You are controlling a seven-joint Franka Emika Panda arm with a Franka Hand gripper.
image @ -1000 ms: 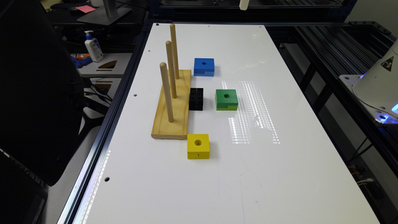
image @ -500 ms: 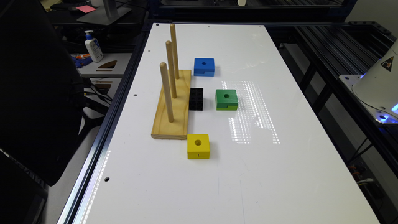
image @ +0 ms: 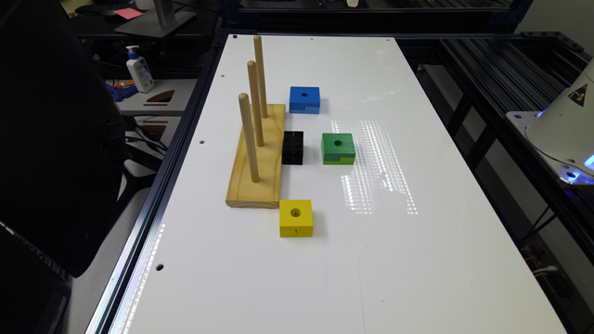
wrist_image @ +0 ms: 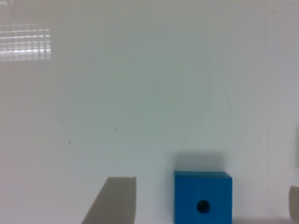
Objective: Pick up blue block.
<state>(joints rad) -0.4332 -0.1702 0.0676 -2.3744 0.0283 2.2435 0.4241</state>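
The blue block [image: 304, 99] lies flat on the white table [image: 417, 260], just past the far end of the wooden peg stand, with a round hole in its top and a notch on one side. In the wrist view the blue block [wrist_image: 202, 198] sits at the picture's edge, and its hole shows. My gripper [wrist_image: 208, 184] is open. One grey finger [wrist_image: 114, 200] stands to one side of the block and the other finger [wrist_image: 294, 203] well off to its other side. Neither finger touches the block.
A wooden stand [image: 257, 157] with three upright pegs runs along the exterior view's left. Beside it lie a black block [image: 293, 147], a green block [image: 338, 148] and a yellow block [image: 295, 218]. The arm's white base [image: 566, 130] stands at the right edge.
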